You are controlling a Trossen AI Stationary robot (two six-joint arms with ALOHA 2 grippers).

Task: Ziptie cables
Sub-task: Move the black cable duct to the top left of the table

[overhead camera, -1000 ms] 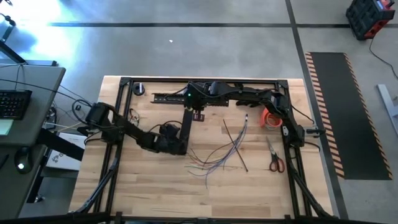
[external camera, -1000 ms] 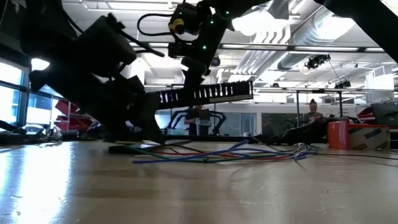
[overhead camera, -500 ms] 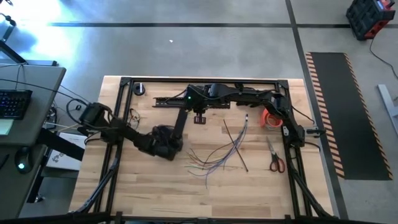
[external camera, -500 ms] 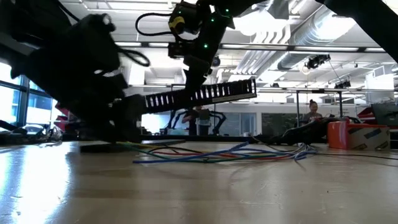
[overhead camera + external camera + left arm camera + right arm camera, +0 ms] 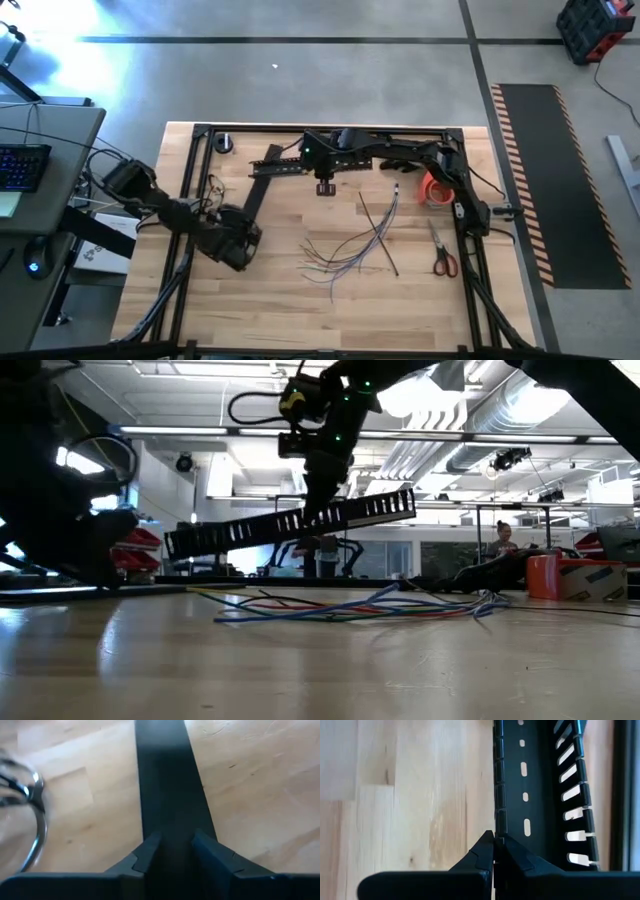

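The cables lie loose on the wooden table right of centre, showing as coloured wires in the low view. The thin dark ziptie lies slanted across them. My right gripper is shut on the black slotted channel, holding it in the air at the table's far middle. My left gripper is at the table's left, slanting down, fingers apart over the near end of a flat black cover strip. The strip lies on the table and slants away toward the channel. My left gripper has its two fingertips over the cover strip's flat top, near its near end, pointing along it. The strip is wider than the gap between them and lies flat on the wood. I cannot tell whether the tips touch it. My right gripper pinches one slotted side wall of the channel between its two fingers, somewhat right of the channel's middle. It comes from above, pointing steeply down. The channel is lifted clear of the table and tilted, its left end lower.
Scissors and an orange tape roll lie at the table's right. A black frame borders the table. A small dark round thing sits at the far left. A person sits in the room beyond.
My left gripper has gone toward the table's left edge. The cover strip's near end has swung left with it, so the strip now slants where it lay straight. The channel in my right gripper has tipped further, its left end lower.
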